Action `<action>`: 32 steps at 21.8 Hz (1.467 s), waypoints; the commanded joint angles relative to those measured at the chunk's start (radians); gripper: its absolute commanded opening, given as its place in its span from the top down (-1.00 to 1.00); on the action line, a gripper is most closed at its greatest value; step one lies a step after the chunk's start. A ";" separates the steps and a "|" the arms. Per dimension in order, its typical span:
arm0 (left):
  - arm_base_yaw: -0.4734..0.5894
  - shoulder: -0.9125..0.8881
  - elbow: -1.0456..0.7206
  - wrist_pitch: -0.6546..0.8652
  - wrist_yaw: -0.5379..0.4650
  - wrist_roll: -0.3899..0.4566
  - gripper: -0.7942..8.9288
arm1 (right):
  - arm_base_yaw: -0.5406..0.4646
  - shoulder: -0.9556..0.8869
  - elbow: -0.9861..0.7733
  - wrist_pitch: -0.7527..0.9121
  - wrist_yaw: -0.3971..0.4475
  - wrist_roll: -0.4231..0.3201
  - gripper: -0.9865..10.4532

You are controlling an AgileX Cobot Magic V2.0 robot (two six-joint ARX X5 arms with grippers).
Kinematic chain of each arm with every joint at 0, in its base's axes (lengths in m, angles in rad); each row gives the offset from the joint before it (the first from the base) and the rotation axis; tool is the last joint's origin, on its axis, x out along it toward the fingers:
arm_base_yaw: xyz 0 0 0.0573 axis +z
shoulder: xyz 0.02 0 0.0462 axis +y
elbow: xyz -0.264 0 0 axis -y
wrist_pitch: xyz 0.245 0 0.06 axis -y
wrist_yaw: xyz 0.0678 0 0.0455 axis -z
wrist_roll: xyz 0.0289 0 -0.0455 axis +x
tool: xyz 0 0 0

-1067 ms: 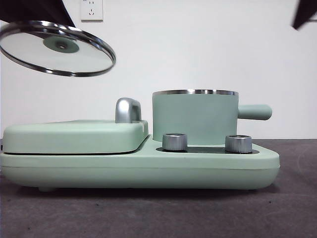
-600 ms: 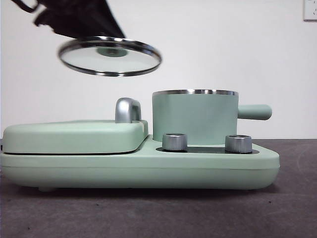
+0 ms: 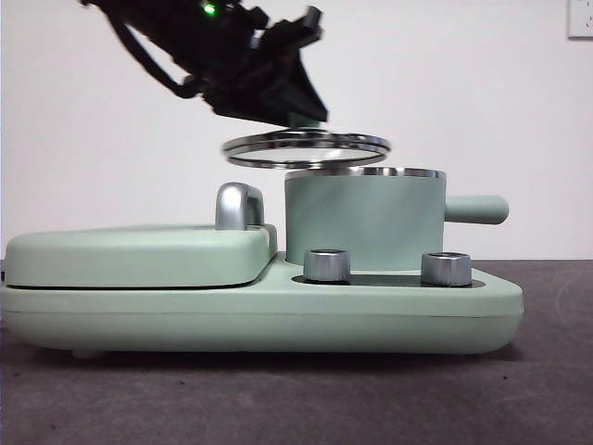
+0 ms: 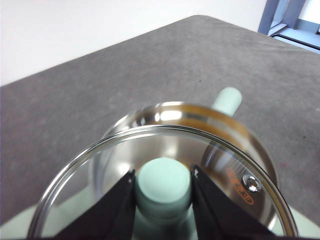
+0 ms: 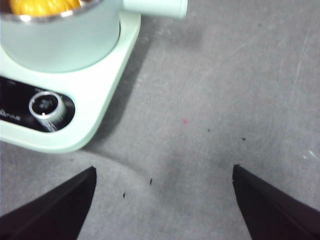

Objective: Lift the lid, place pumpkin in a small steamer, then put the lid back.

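I see one flat griddle cover (image 3: 139,255) with one shiny handle (image 3: 239,206), left of the small steamer (image 3: 364,222). There is one lid (image 3: 306,147), one small steamer, one pumpkin (image 5: 42,6) and two silver knobs (image 3: 326,265) in front of the steamer.

My left gripper (image 4: 162,180) pinches the lid's green knob between its two jaws. The lid hangs just above the steamer's steel rim, a bit to the steamer's left side, nearly flat and not touching it. A second ago the lid was high up and far to the left of the steamer, and tilted; now it has come across and down.

The pumpkin sits inside the steamer; I see only its yellow top.

My right gripper (image 5: 162,200) waits over the gray table (image 5: 225,100), right of the steamer, jaws wide apart and holding nothing.
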 commanded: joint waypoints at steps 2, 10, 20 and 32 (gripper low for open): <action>-0.023 0.068 0.085 0.057 0.003 0.024 0.82 | 0.006 0.005 0.003 0.003 0.005 0.015 0.10; -0.042 0.184 0.175 0.088 0.004 0.064 0.82 | 0.006 0.005 0.002 -0.002 0.005 0.014 0.10; -0.049 0.219 0.202 0.129 0.019 0.064 0.82 | 0.006 0.005 0.002 -0.002 0.006 0.013 0.10; -0.055 0.237 0.202 0.131 0.028 0.064 0.82 | 0.006 0.005 0.002 -0.010 0.005 0.013 0.10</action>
